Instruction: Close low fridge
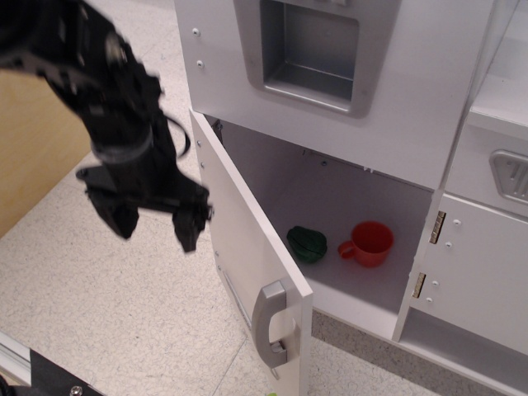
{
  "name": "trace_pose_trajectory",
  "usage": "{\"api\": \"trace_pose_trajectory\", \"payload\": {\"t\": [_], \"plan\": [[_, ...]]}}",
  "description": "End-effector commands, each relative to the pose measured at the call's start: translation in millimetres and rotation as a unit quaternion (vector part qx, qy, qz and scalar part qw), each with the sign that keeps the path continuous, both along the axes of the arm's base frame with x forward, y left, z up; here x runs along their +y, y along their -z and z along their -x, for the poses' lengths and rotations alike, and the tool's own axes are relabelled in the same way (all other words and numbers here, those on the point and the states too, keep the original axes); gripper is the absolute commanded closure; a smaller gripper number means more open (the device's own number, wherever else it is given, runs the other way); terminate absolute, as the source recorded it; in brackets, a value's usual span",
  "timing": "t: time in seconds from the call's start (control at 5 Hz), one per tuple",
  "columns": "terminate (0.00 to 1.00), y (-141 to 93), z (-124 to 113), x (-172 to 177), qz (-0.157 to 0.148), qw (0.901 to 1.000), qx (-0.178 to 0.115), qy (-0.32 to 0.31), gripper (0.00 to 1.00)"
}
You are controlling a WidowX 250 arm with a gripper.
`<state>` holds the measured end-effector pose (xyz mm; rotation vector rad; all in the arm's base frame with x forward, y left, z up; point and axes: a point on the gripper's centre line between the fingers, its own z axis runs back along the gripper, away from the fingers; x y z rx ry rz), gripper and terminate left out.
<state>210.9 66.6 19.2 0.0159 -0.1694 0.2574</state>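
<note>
The low fridge [346, 202] is a white compartment, open. Its white panel door [247, 239] swings out toward the camera, with a grey bar handle [271, 324] near its free edge. Inside sit a green toy [307, 244] and a red cup [369, 242]. My black gripper [153, 224] hangs on the outer left side of the door, close to its face, fingers spread apart and empty. The image is blurred, and I cannot tell if a finger touches the door.
A white panel with a grey recessed dispenser [309, 49] sits above the fridge. A white cabinet door with metal hinges [483, 272] stands at right. A wooden panel [33, 157] stands at left. Speckled floor [107, 305] lies below.
</note>
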Motion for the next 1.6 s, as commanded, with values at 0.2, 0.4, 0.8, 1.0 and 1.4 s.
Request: {"api": "trace_pose_trajectory", "payload": {"t": [0.2, 0.4, 0.8, 1.0, 1.4], "plan": [[0.00, 62.3, -25.8, 8.1, 0.022, 0.9994, -0.027, -0.009, 0.00], [0.00, 72.3, -41.3, -4.0, 0.033, 0.9989, 0.002, -0.032, 0.00], [0.00, 83.1, -77.9, -35.4, 0.039, 0.9967, 0.005, -0.071, 0.00], [0.00, 82.3, -91.5, -47.6, 0.042, 0.9960, 0.000, -0.078, 0.00], [0.00, 81.6, -123.3, -55.9, 0.027, 0.9942, -0.024, -0.102, 0.00]]}}
